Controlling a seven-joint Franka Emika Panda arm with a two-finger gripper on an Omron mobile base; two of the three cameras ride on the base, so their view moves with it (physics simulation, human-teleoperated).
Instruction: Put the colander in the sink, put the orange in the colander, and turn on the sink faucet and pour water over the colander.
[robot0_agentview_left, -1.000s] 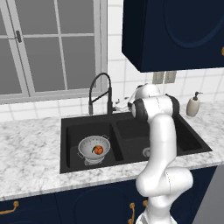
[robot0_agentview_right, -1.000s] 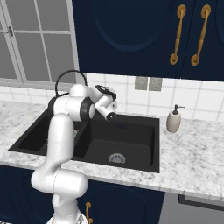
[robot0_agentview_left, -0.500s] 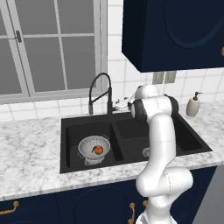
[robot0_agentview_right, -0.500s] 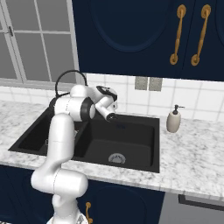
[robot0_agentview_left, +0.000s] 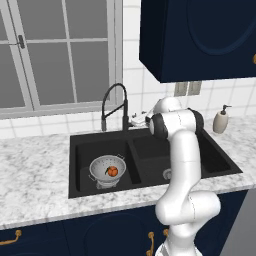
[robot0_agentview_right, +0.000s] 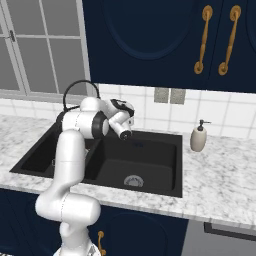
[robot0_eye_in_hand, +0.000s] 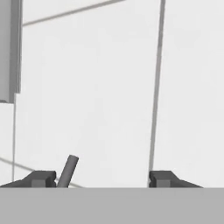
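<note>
While the colander (robot0_agentview_left: 107, 169) sits in the left basin of the sink (robot0_agentview_left: 80, 150) with the orange (robot0_agentview_left: 113, 171) inside it, the end effector (robot0_eye_in_hand: 101, 178) hangs well above and to their right, beside the faucet (robot0_agentview_left: 114, 106). Its jaws stand apart, gripping nothing; a thin grey lever (robot0_eye_in_hand: 68, 171) pokes up just inside one fingertip (robot0_eye_in_hand: 41, 178).

The arm stands upright, elbow bent forward, tool (robot0_eye_in_hand: 101, 179) jaws apart, facing the wall.
</note>
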